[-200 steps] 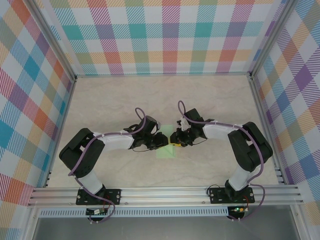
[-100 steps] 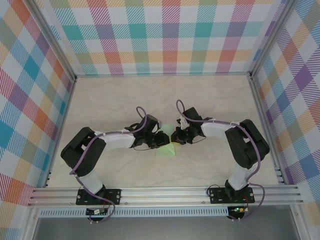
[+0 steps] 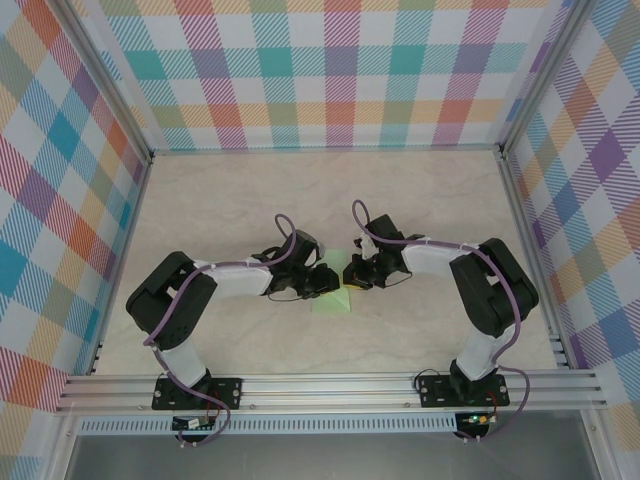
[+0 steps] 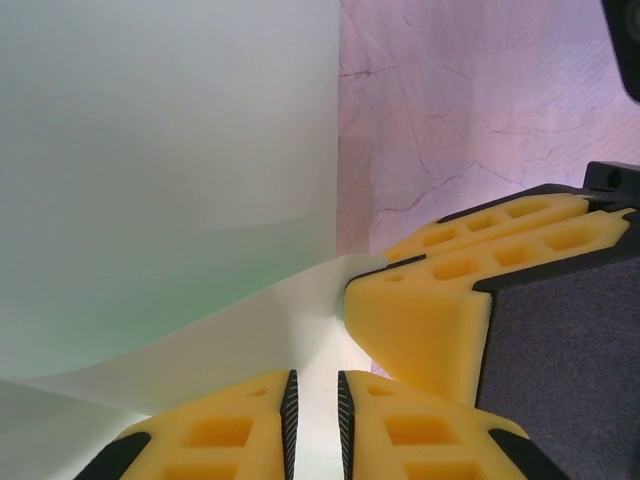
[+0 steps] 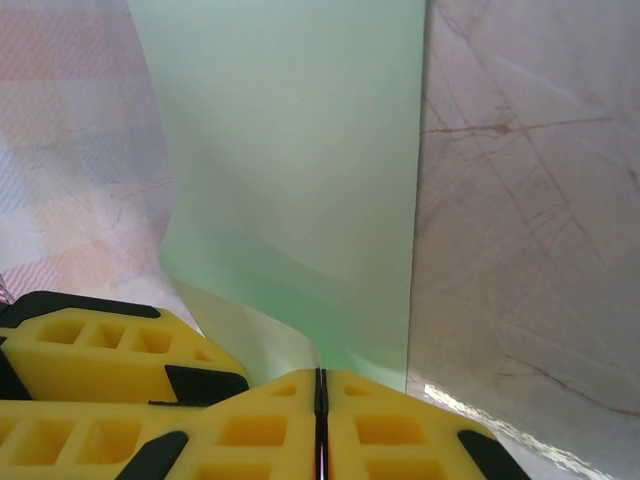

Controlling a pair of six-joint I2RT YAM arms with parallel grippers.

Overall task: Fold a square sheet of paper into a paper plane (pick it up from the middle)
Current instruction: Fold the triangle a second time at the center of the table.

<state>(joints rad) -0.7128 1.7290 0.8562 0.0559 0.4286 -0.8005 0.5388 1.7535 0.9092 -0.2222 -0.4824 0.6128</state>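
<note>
Table (image 3: 420, 200): marble-look top, plaid walls round it. Both arms are bent inward so that the wrists meet near the centre, a little toward the near edge. The square sheet of paper (image 3: 331, 303) is seen there, pale mint, partly under the two grippers, its near part flat on the table.

In the left wrist view part of the sheet is lifted into a soft ridge that runs up to the left gripper (image 4: 314, 425). Its jaws are drawn nearly together w/ paper behind the narrow gap, so no pinch on the sheet is judged. The right gripper (image 5: 320, 405) is pressed fully closed, pads touching, w/ the sheet curling up into them, so it is prob. nipped there. The two grippers are set just beside each other.

Handling, as judged: v. light, thin, limp. It bows rather than holds shape, and could be creased or torn if tugged from both sides. The surface is smooth, so slipping is possible. It is best taken near the middle w/ a light pinch, pulls kept gentle & even.
</note>
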